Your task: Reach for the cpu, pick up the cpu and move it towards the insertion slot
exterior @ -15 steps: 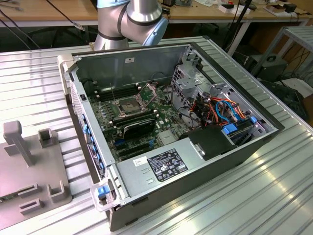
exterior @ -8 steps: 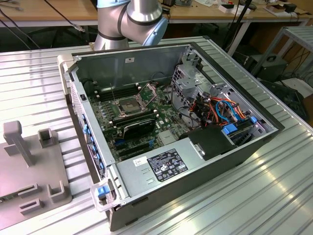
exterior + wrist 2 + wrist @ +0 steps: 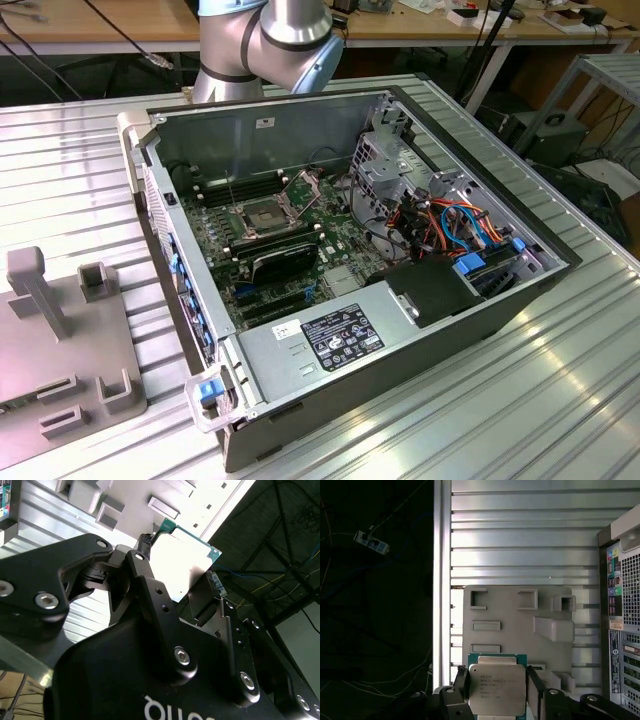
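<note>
The pick-up step is judged to be done and the carry towards the socket to be in hand: in both wrist views the small square cpu with the dull silver metal face and green edge [image 3: 497, 688] is pinched between the two black fingers of the gripper [image 3: 496, 692], clear above the pale grey moulded fixture plate with raised blocks and rectangular pockets [image 3: 517, 625].

Taken from the exterior view's left to its right, the same grey fixture plate [image 3: 62, 345] is seen on the ribbed aluminium table [image 3: 520, 400]. Next comes the open black and grey metal computer case [image 3: 340, 240], with the green motherboard lying flat inside. On that board the square insertion slot with the shiny silver frame and dark centre [image 3: 262, 214] is seen with its frame raised. The grey arm of the robot [image 3: 268, 40] stands behind the case.

The next move is judged to call for travel across the case wall to the slot, with the chip kept level and its edges squared to the frame.

The room beyond holds wooden benches, cables and a metal shelf unit at the right
</note>
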Controlling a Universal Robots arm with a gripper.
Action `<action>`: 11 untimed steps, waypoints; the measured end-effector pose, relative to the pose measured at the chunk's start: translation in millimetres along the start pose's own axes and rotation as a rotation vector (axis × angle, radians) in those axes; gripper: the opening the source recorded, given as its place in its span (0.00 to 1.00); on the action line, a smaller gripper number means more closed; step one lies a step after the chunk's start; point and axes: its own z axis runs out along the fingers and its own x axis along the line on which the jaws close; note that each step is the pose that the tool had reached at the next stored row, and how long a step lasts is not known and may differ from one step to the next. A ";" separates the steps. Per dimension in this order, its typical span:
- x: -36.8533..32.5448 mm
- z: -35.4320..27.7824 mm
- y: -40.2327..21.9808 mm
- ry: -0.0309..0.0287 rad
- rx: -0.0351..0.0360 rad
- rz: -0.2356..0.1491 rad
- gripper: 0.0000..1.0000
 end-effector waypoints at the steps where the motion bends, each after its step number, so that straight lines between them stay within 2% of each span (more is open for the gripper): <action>1: -1.0 0.0 0.0 0.0000 0.0000 0.000 0.55; 11: -16.6 -0.4 0.0 0.0000 0.0000 0.000 0.55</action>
